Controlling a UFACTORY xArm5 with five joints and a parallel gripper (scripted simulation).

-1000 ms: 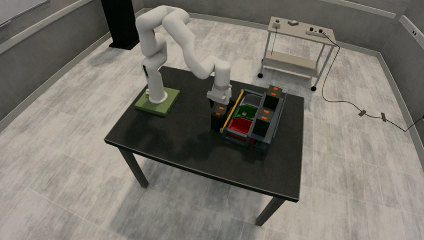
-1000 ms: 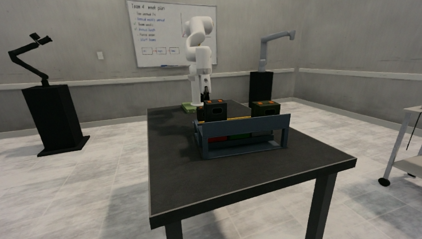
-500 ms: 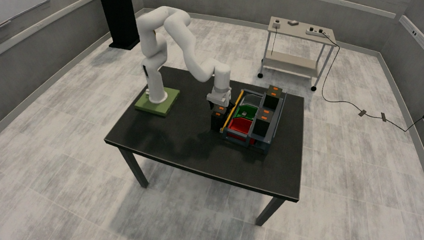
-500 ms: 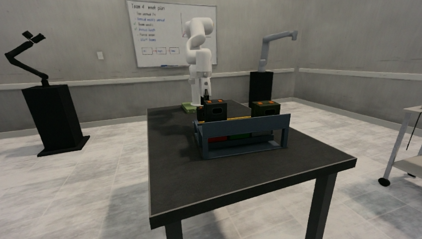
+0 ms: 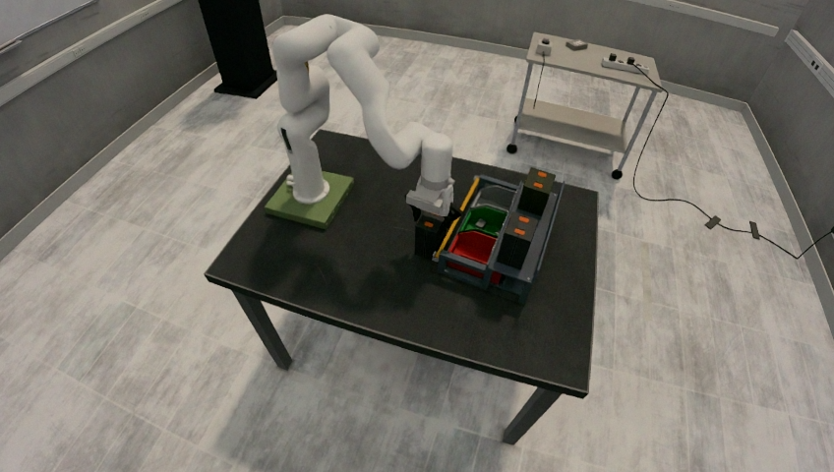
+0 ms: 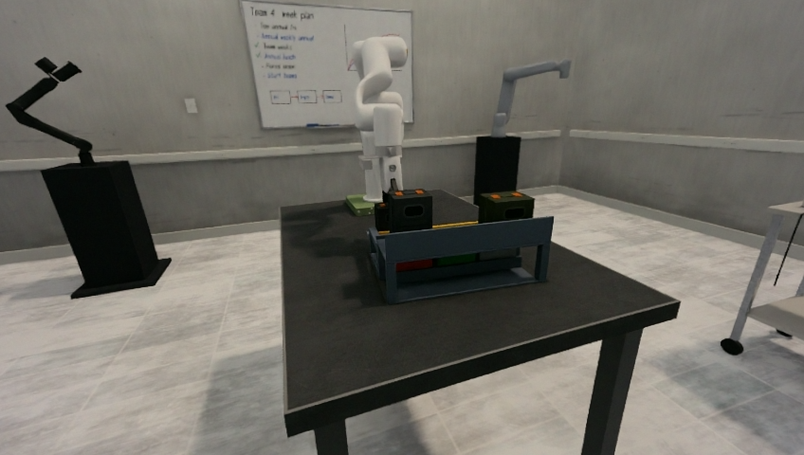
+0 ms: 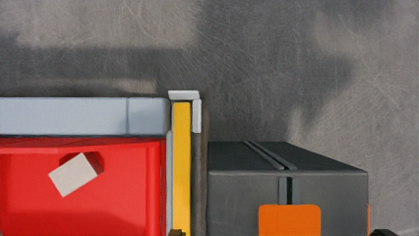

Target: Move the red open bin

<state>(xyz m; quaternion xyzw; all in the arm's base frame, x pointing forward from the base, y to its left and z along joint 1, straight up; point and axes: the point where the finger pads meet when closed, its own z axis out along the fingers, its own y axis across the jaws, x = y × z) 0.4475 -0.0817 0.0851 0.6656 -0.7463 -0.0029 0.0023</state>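
Observation:
The red open bin (image 5: pixel 472 245) (image 6: pixel 414 264) (image 7: pixel 98 197) sits at the near end of the blue-grey shelf's (image 5: pixel 529 274) (image 6: pixel 462 239) lower level, behind a yellow front bar (image 5: pixel 453 224) (image 7: pixel 181 157). A grey part (image 7: pixel 74 173) lies in it. A green bin (image 5: pixel 484 219) (image 6: pixel 457 260) stands beside it. My gripper (image 5: pixel 432 217) (image 6: pixel 392 189) is open and empty. It hangs low over a dark closed box (image 5: pixel 427 236) (image 7: pixel 285 187) that stands on the table (image 5: pixel 351 280) (image 7: pixel 295 74) just outside the yellow bar.
Two dark lidded boxes (image 5: pixel 537 190) (image 5: pixel 515 236) with orange tabs stand on the shelf's upper level. A pale grey bin (image 5: pixel 494 196) is at the shelf's far end. The arm's green base (image 5: pixel 310 205) is at the table's far left.

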